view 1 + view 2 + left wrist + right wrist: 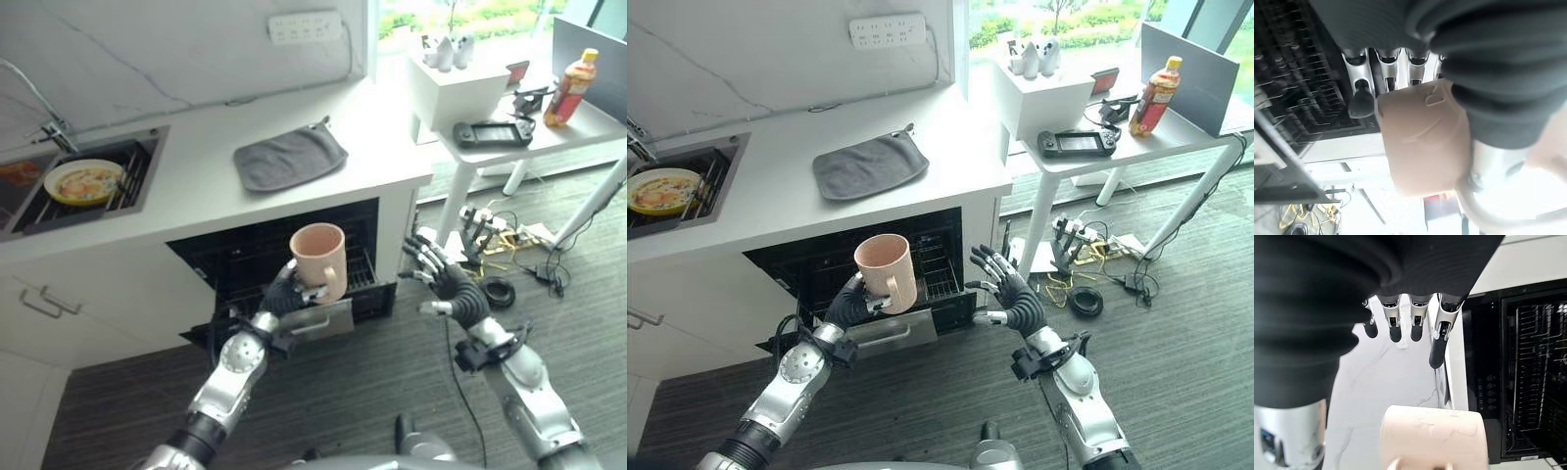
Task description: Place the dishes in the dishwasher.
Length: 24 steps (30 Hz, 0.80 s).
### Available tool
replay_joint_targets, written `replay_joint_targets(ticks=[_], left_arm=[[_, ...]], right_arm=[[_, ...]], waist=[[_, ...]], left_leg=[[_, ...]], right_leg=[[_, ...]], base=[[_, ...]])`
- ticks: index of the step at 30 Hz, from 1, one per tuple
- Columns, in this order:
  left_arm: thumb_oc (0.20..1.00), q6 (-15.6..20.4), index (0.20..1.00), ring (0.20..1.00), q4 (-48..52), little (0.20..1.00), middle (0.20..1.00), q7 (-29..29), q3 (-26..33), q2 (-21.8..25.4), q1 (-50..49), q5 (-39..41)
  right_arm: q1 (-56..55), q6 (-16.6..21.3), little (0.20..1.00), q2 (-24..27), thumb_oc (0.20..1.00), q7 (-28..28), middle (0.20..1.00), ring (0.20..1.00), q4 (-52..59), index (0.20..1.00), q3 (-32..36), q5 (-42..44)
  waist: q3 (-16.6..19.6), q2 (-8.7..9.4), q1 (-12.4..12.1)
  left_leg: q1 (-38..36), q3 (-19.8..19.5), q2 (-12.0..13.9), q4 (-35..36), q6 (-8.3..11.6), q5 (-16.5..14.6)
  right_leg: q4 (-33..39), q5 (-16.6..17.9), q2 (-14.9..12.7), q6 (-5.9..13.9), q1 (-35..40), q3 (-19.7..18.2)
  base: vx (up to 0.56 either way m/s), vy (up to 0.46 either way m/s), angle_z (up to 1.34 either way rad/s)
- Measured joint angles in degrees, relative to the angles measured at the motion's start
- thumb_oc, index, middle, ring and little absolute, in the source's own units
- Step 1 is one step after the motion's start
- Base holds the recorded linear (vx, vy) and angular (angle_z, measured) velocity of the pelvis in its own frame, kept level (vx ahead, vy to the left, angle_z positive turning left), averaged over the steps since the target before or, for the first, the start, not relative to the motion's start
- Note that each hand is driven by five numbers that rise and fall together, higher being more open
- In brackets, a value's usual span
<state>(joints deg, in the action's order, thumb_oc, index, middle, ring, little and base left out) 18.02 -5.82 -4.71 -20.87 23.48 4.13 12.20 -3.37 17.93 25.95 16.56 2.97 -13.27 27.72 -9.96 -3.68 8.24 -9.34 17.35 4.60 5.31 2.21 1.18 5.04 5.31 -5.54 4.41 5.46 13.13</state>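
Note:
My left hand point(282, 294) is shut on a pink mug point(319, 257), which it holds upright in front of the open dishwasher point(265, 257). The mug point(1422, 142) fills the left wrist view, with the dark wire rack point(1298, 93) beyond it. The dishwasher door point(294, 328) hangs open below the mug. My right hand point(446, 279) hovers open and empty to the right of the mug, fingers spread. In the right wrist view its fingers point(1437, 340) point toward the mug point(1432, 435) and the dishwasher opening point(1533, 377). A yellow plate point(84, 180) with food remains lies in the sink point(137, 191).
A grey cloth point(289, 157) lies on the white counter point(196, 191) above the dishwasher. To the right stands a white table point(549, 132) with a bottle point(570, 88), a controller point(493, 132) and a white box point(456, 88). Cables point(509, 235) lie on the floor under it.

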Motion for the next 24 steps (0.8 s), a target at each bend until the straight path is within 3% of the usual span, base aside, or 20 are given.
replay_joint_targets(ticks=[14, 24], left_arm=[[0.2, 0.27, 0.2, 0.2, 5.74, 0.2, 0.2, -10.11, -0.07, 2.02, 0.93, -2.15], [0.2, -1.61, 0.2, 0.2, 6.09, 0.2, 0.2, -11.23, -2.32, 2.02, 0.95, -2.21]], right_arm=[[0.43, -3.24, 1.0, 0.14, 1.0, -0.1, 1.0, 1.0, 2.68, 1.0, -0.2, 0.53], [2.56, -6.48, 1.0, 0.36, 1.0, 1.55, 1.0, 1.0, 5.05, 1.0, -2.88, 2.8]], waist=[[0.21, -0.35, -0.85], [0.52, -0.86, -0.9]], left_leg=[[-0.04, -0.96, -0.02, 0.0, 0.02, 0.05], [-0.2, -1.17, 0.04, 0.0, 0.11, 0.11]], right_leg=[[0.0, -0.08, -0.02, -0.04, 0.44, 0.6], [0.0, -0.1, 0.0, -0.08, 0.77, 0.99]], base=[[0.0, 0.0, 0.01], [0.0, -0.001, 0.0]])
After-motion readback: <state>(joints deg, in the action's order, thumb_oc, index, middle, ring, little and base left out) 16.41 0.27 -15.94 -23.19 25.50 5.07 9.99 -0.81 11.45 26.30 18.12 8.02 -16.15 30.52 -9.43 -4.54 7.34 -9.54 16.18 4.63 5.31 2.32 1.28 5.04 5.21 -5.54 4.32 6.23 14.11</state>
